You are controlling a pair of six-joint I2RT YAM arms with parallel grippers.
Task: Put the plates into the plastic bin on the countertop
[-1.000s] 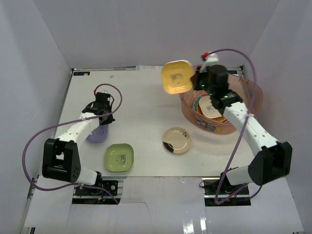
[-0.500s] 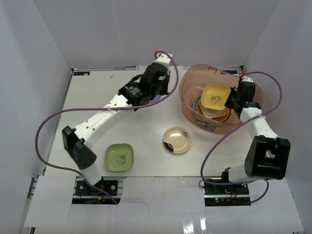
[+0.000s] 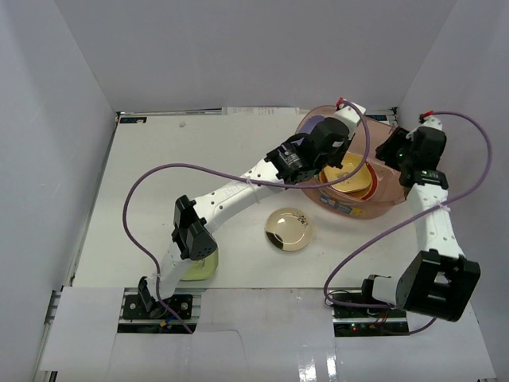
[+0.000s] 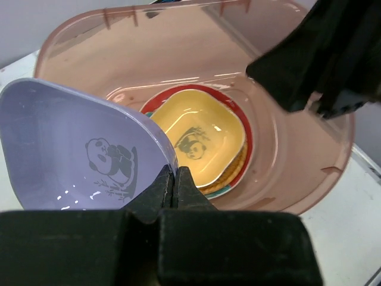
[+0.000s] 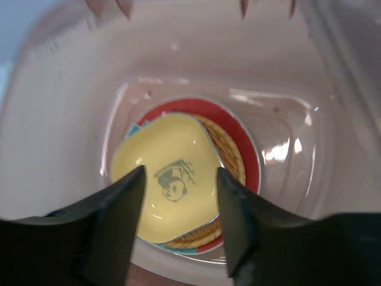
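Translucent pinkish plastic bin (image 3: 350,208) holds stacked plates, squarish yellow plate (image 5: 169,179) uppermost. Left tool (image 4: 174,179) grips lavender plate (image 4: 77,161) over it; right tool (image 5: 180,173) open. Outstanding on white worktop (image 3: 159,159): round gold plate (image 3: 288,228), green plate (image 3: 203,271).

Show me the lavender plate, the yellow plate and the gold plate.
lavender plate (image 4: 83,152), left wrist view, inner face beside its panda print.
yellow plate (image 5: 169,179), right wrist view, the panda print at its centre.
gold plate (image 3: 289,229), top view, its centre.

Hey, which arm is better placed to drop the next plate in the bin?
Left. The left gripper is shut on the lavender plate at the plastic bin's rim. The right gripper hangs open and empty above the yellow plate inside.
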